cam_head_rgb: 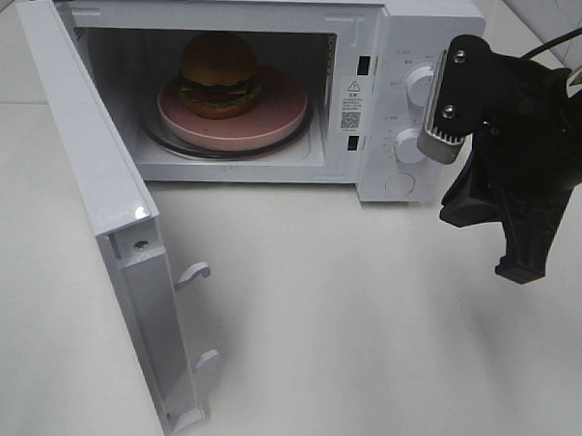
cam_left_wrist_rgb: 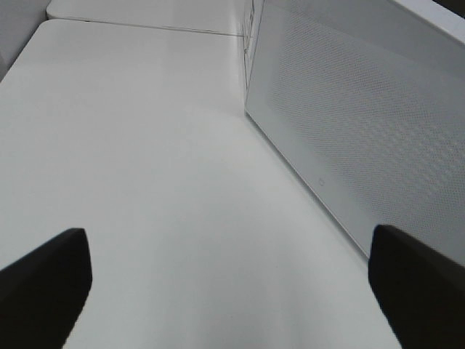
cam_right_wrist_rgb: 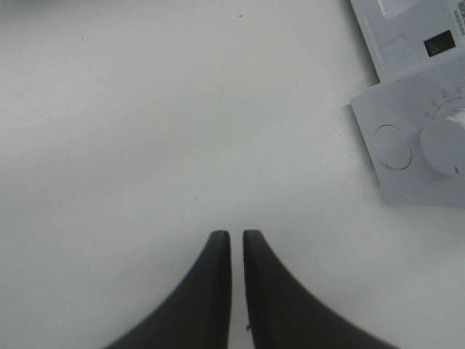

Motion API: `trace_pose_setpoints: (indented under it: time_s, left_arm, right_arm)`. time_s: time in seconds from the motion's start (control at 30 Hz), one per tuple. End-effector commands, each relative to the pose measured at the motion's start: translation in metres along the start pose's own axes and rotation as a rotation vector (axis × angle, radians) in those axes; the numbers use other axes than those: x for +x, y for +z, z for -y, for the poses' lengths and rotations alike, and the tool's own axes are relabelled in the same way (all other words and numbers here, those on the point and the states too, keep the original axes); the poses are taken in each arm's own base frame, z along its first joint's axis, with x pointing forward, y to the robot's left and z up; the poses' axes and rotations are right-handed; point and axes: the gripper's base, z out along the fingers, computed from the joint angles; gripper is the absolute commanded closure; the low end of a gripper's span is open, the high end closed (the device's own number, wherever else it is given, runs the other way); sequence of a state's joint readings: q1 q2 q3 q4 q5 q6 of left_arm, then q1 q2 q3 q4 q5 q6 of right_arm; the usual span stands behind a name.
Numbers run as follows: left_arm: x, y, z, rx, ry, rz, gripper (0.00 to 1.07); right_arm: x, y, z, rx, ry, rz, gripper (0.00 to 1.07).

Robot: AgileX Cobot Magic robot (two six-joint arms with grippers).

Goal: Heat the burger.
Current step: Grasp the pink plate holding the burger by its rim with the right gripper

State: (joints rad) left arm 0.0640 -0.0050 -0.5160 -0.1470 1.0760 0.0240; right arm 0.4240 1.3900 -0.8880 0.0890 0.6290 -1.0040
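As only high view shows, burger in microwave

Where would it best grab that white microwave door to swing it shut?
Probably the white microwave door at its free edge beside the two latch hooks, coming from its outer face: that edge is thin, upright and farthest from the hinge. The open left gripper faces that side.

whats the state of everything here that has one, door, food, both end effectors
microwave door: wide open
burger: inside, upright on the pink plate
left end effector: open, empty
right end effector: shut, holding nothing
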Motion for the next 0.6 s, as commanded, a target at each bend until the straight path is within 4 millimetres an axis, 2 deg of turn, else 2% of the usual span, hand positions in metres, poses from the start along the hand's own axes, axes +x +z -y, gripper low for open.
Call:
trace_pose_setpoints:
  time_s: [0.03, 0.07, 0.1, 0.13, 0.17, 0.2, 0.23, 0.27, 0.3, 0.33, 0.43, 0.57, 0.6]
  left_arm:
    - [0.0006, -0.0020, 0.0003, 0.002, 0.001, 0.024, 0.11]
    - [0.0006, -0.0020, 0.0003, 0.002, 0.001, 0.024, 0.11]
    - [0.0006, -0.0020, 0.0003, 0.002, 0.001, 0.024, 0.11]
    - [0.0006, -0.0020, 0.0003, 0.002, 0.001, 0.024, 0.11]
    - [0.0006, -0.0020, 0.0003, 0.002, 0.001, 0.024, 0.11]
    - [0.0006, -0.0020, 0.0003, 0.002, 0.001, 0.024, 0.11]
    - [0.0006, -0.0020, 0.0003, 0.002, 0.001, 0.024, 0.11]
    - [0.0006, -0.0020, 0.0003, 0.002, 0.001, 0.024, 0.11]
    - [0.0006, -0.0020, 0.0003, 0.002, 0.001, 0.024, 0.11]
    - [0.0006, -0.0020, 0.0003, 0.002, 0.001, 0.024, 0.11]
    - [0.0006, -0.0020, 0.0003, 0.002, 0.001, 0.024, 0.11]
    - [0.0006, -0.0020, 0.0003, 0.002, 0.001, 0.024, 0.11]
    - [0.0006, -0.0020, 0.0003, 0.002, 0.001, 0.024, 0.11]
  right_arm:
    - [0.0002, -0.0035, 0.0015, 0.002, -0.019, -0.003, 0.82]
    - [-0.0001, -0.0035, 0.0023, 0.011, -0.014, 0.000, 0.69]
    - [0.0003, -0.0035, 0.0025, 0.014, -0.021, -0.004, 0.62]
    - [0.0003, -0.0035, 0.0025, 0.014, -0.021, -0.004, 0.62]
    - [0.0009, -0.0035, 0.0029, 0.018, -0.031, -0.011, 0.48]
    - [0.0009, -0.0035, 0.0029, 0.018, -0.031, -0.011, 0.48]
    - [0.0009, -0.0035, 0.0029, 0.018, -0.030, -0.011, 0.33]
    - [0.0009, -0.0035, 0.0030, 0.019, -0.027, -0.010, 0.26]
    - [0.0009, -0.0035, 0.0030, 0.019, -0.027, -0.010, 0.26]
    - [0.0014, -0.0035, 0.0030, 0.019, -0.032, -0.016, 0.15]
    - [0.0042, -0.0036, 0.0051, 0.039, -0.084, -0.049, 0.09]
    - [0.0021, -0.0037, 0.0040, 0.064, -0.173, -0.085, 0.10]
    - [-0.0051, -0.0038, 0.0004, 0.095, -0.254, -0.107, 0.10]
